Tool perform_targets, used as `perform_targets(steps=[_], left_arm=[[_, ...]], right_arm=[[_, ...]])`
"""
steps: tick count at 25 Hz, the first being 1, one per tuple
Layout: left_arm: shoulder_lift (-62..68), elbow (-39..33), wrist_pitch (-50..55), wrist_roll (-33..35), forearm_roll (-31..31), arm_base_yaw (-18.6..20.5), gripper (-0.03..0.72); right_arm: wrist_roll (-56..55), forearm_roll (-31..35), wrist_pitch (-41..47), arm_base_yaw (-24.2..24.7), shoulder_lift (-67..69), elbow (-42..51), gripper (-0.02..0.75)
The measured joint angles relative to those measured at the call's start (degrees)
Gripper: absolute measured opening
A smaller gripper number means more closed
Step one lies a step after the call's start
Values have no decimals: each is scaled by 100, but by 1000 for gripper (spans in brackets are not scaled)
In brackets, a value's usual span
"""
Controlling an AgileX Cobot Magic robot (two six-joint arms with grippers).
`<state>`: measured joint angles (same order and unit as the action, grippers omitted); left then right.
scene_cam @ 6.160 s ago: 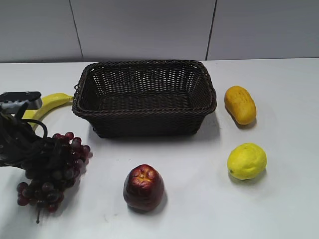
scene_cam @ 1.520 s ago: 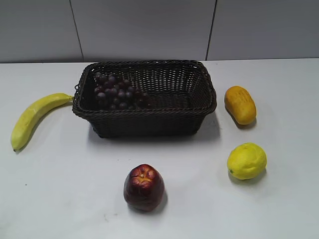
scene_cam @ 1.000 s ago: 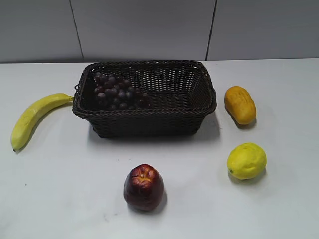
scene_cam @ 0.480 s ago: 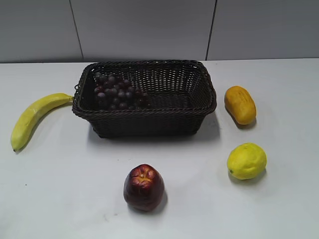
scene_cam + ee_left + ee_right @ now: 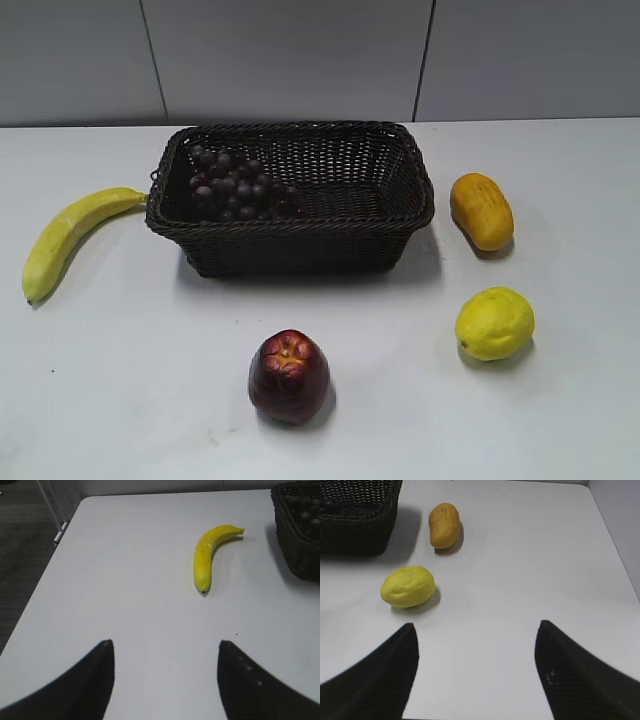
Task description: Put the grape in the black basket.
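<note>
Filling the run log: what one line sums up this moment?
dark purple grape bunch: inside black woven basket | left gripper: open, empty | right gripper: open, empty

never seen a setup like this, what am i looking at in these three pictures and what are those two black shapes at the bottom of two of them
This is a two-armed robot at a white table. One picture comes from a camera facing the table; the arms are out of its sight. The other two come from cameras on the robot's wrists, looking past each gripper.

The black shapes are gripper fingers. The left gripper and right gripper are both spread open and hold nothing.

On the table stands a dark woven basket with a bunch of grapes lying in its left part. Around it lie a banana on the left, a dark red apple in front, and a lemon and an orange-yellow fruit on the right.

The left wrist camera sees the banana; the right one sees the lemon.
</note>
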<state>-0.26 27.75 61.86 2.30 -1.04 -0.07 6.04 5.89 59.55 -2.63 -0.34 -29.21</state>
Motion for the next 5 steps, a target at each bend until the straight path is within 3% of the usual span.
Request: perform_targets(steps=[5], left_arm=[[0,0,0,0,0,0,478]], right_arm=[[0,0,0,0,0,0,551]])
